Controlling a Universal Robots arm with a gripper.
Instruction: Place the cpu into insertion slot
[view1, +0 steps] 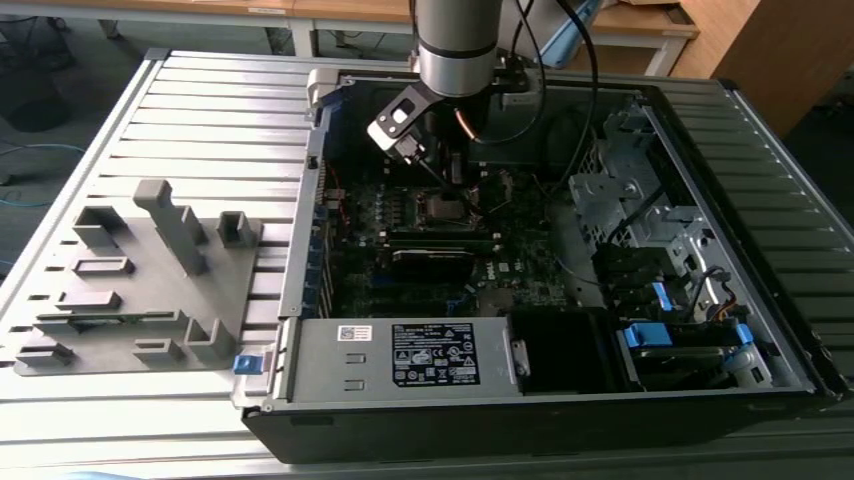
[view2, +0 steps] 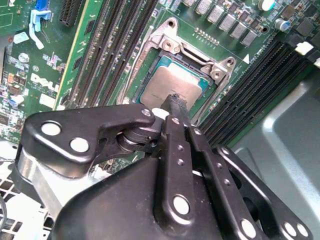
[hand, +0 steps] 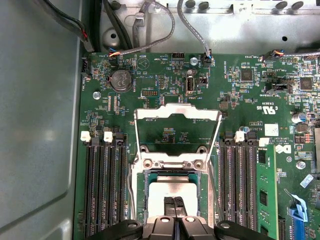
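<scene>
Motherboard (view1: 427, 235) lies flat inside an open computer case (view1: 747, 330) on a slatted metal table (view1: 200, 110), and the arm (view1: 461, 45) reaches down into the case from the far side. Its gripper (view1: 451, 178) hangs just over the insertion slot (view1: 442, 208), which sits near the far middle of the board in the exterior view.

In both wrist views the cpu (view2: 172, 85) lies flat inside the insertion slot (view2: 195, 67), its dull silver top showing within the metal frame. The slot's hinged retention plate (hand: 177, 132) stands swung up and open, away from the chip. The gripper (hand: 175, 202) has its two dark fingers pressed together with no gap between them, the tips right at the top face of the cpu (hand: 172, 192); whether they touch the metal or hover just above it cannot be told. Nothing is clasped between the fingers. In the second wrist view the joined tips of the gripper (view2: 175, 100) sit over the near edge of the chip.

Long black memory slots (hand: 102, 185) run on both sides of the socket. A round coin battery (hand: 121, 80) sits on the board beyond the raised plate. In the exterior view a grey labelled power supply (view1: 400, 355) occupies the near side of the case, and a grey plastic block with pockets (view1: 134, 280) lies on the table at the exterior view's left, close beside the case
</scene>
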